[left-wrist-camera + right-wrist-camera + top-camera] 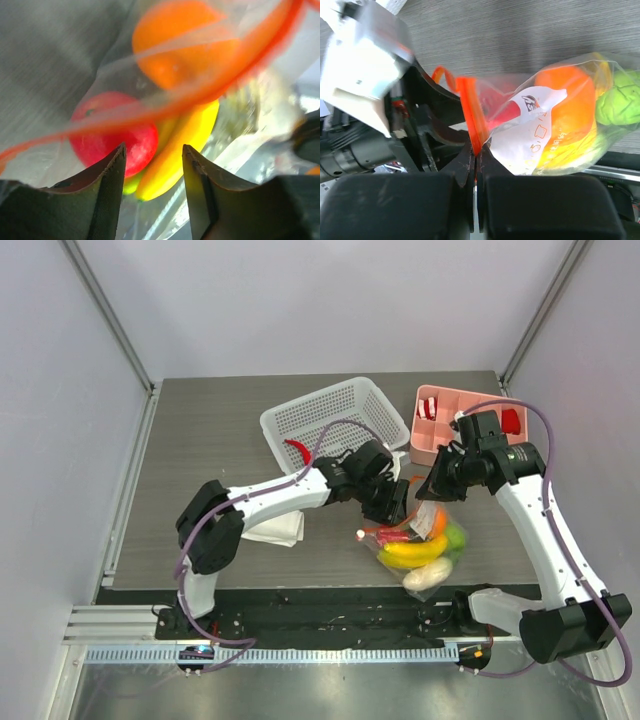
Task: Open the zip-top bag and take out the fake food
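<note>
The zip-top bag (425, 545) lies near the table's front edge, its orange-red zip strip (470, 110) lifted. The fake food is inside it: yellow banana (412, 553), white radish (425, 578), green apple (455, 537) and orange (436, 523). My right gripper (475, 150) is shut on the zip strip at one side of the mouth. My left gripper (153, 150) stands open at the bag's mouth, pointing at a red apple (107, 130), the banana (185, 140) and the orange (180, 40). The banana shows through clear film between its fingers. In the top view the two grippers (395, 508) (432, 490) sit close together over the bag's top.
A white perforated basket (300, 412) stands behind the arms with a red piece (297, 452) inside. A pink compartment tray (432, 425) at the back right holds a red-and-white piece (512, 420). A white cloth (275, 530) lies under the left arm.
</note>
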### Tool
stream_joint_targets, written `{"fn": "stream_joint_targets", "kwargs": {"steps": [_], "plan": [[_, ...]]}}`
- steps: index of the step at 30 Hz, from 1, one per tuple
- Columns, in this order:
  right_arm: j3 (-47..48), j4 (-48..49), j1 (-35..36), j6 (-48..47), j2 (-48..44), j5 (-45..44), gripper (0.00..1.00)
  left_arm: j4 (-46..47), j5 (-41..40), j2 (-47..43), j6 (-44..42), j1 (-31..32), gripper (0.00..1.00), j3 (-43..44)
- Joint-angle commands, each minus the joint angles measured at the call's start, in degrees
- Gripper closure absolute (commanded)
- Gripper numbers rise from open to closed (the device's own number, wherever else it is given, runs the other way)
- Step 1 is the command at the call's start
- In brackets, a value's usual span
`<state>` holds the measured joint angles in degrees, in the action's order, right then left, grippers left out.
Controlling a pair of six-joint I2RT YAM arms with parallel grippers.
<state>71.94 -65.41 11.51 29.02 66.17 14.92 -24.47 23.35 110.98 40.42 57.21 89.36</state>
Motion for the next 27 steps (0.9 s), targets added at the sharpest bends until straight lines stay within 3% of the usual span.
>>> {"fn": "stream_joint_targets", "kwargs": {"steps": [1, 7, 12, 16, 21, 22, 27], "plan": [[0.0, 2.2, -0.3, -1.6, 0.5, 0.3, 0.99, -6.1, 8.2, -1.7, -9.6, -0.1, 0.5, -0.8], [-0.1, 2.5, -0.2, -1.9, 1.1, 1.7, 0.99, -0.4, 15.1, -6.1, -17.0, -0.2, 0.51, -5.8], [-1.4, 2.7, -0.2, -0.1, 0.9, 5.2, 0.99, 9.4, 10.2, -6.3, -13.3, 0.1, 0.51, -8.8], [-2.2, 2.7, -0.3, 0.7, 0.6, 6.2, 0.99, 18.5, 13.8, -7.3, -10.2, 0.2, 0.54, -12.9], [-1.5, 2.7, -0.2, 1.2, 0.7, 6.3, 0.99, 14.1, 4.3, -7.4, -10.2, 0.4, 0.44, -12.5], [-1.3, 2.6, -0.2, 1.4, 0.8, 6.2, 0.99, 14.0, -0.5, -7.6, -9.8, 0.5, 0.32, -13.0], [-1.2, 2.6, -0.2, 1.9, 1.1, 6.3, 0.99, 7.3, -5.4, -4.6, -8.3, 1.8, 0.26, -9.3]]}}
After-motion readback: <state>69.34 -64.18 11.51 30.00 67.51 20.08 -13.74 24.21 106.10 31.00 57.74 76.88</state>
